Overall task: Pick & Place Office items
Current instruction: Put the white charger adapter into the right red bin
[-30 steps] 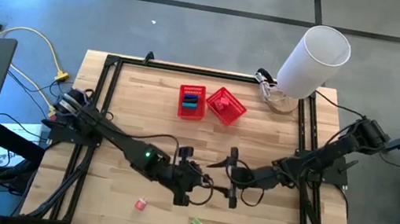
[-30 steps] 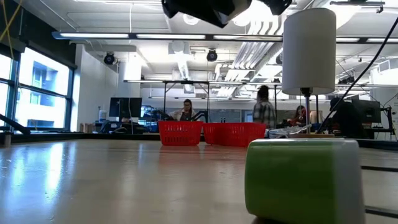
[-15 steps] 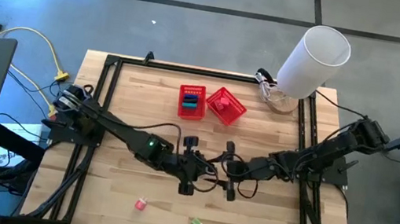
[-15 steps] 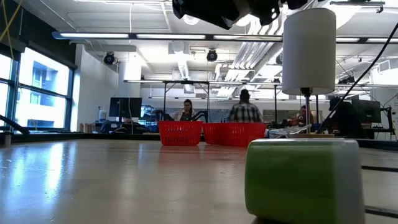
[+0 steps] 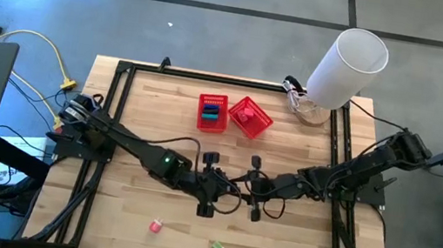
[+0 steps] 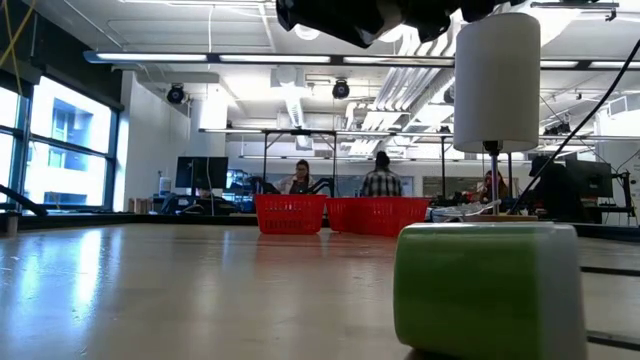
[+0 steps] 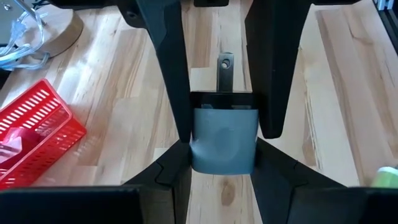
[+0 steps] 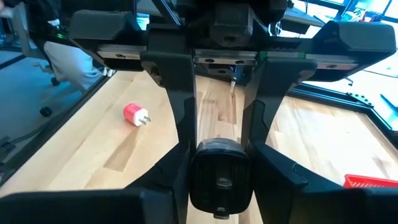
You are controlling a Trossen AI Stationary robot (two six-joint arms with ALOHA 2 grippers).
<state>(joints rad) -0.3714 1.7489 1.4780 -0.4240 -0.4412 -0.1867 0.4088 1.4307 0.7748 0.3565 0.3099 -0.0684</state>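
A small grey-and-black item (image 7: 224, 140) with a metal tab (image 7: 225, 65) is held in the air over the middle of the table, between both grippers. My left gripper (image 7: 224, 152) comes from the table's left and my right gripper (image 8: 219, 171) from its right; they meet tip to tip (image 5: 234, 187). Both are shut on the item. A red-white plug (image 5: 156, 226) and a green item (image 5: 217, 247) lie on the table near its near edge. The green item (image 6: 487, 285) fills the low view's foreground. My left gripper pinches the item's grey end (image 7: 211, 149) between its two fingers, slanting down, from the table's left. The item is lifted clear of the table. My right gripper pinches the item's black end (image 8: 219, 163) between its two fingers, level, from the table's right, facing the left fingers (image 8: 180, 106).
Two red mesh baskets (image 5: 213, 112) (image 5: 250, 116) stand toward the far edge, the left one with items inside. A big white cylinder (image 5: 349, 66) stands on a round base at the far right corner. A black frame (image 5: 116, 126) borders the table. People move in the room behind.
My left gripper has moved toward the far edge and slightly right. My right gripper has moved slightly toward the far edge. Over the last half second both have stayed almost still.
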